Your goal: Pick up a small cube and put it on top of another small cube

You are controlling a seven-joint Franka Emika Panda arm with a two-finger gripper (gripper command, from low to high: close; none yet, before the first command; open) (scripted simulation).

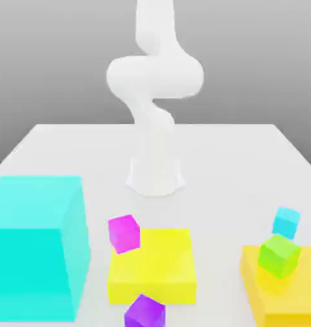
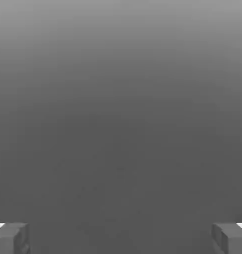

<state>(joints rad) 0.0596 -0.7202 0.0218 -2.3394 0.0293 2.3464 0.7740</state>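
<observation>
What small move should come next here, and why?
Probably swing the arm toward the exterior view's right and lower the open gripper toward the small cyan cube. Its jaws stand wide apart with nothing between them, and that cube is not yet on the lime-green cube; in the exterior view it appears just behind it.

The robot's arm (image 1: 155, 76) is smooth and white, with rounded joints and dark grey jaws (image 2: 121, 238).

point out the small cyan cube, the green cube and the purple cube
Small cyan cube (image 1: 285, 221): exterior view, on its upper part
Green cube (image 1: 279, 257): exterior view, near its middle
Purple cube (image 1: 145, 313): exterior view, on its visible upper part
</observation>
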